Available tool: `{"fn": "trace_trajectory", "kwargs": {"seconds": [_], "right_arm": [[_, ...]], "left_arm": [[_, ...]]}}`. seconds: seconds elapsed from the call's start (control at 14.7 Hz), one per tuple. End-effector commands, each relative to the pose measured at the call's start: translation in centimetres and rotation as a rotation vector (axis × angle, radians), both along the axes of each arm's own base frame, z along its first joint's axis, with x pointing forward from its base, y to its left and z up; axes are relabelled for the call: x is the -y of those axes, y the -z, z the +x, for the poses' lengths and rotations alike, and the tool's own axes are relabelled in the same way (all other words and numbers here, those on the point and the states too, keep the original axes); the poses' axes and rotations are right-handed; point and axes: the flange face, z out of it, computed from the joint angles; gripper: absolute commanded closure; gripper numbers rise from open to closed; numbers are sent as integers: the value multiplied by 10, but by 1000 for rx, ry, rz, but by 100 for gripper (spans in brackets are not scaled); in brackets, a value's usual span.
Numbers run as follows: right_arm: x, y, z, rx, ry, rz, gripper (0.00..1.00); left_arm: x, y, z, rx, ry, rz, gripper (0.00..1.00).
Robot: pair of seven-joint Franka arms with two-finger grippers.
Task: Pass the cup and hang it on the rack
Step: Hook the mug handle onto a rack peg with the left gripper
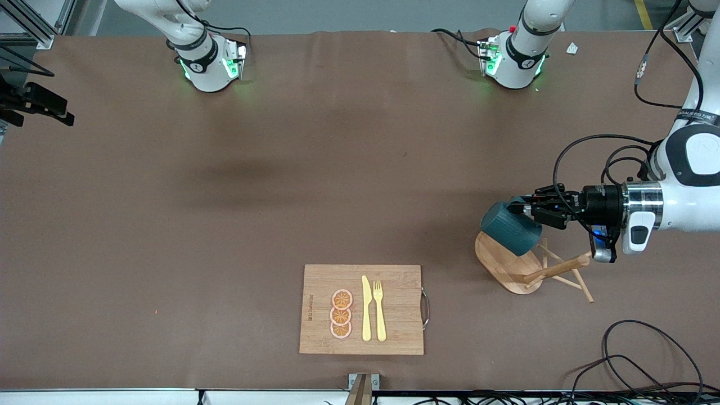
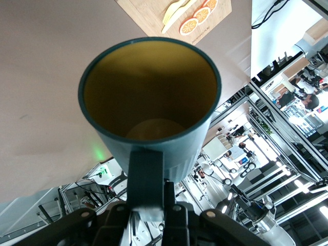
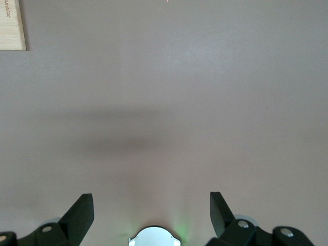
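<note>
Front cam high overhead; wrist cams close, all share cutting board (image 1: 361,309).

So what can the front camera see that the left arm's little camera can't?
Only the front view shows the rack, standing under the cup, plus both arm bases and the whole table. Only the left wrist view shows the cup's yellow inside. Both show the cup gripped sideways in the left gripper, and the cutting board with its orange slices, knife and fork. The right gripper appears at the left edge of the front view; it waits open over bare table.
</note>
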Motion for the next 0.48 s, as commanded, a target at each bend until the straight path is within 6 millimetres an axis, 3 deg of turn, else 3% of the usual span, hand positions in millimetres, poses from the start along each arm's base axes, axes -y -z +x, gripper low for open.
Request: {"fn": "trace_trajectory", "kwargs": {"seconds": [0.0,0.41], "right_arm": [[-3,-3,-9,8,-1,5,0],[-2,-3,-9,8,5,5,0]], "left_arm": [[-15,12,-4,19,11,-28,100],[-45,36,-1,49,24,-44,100]]}}
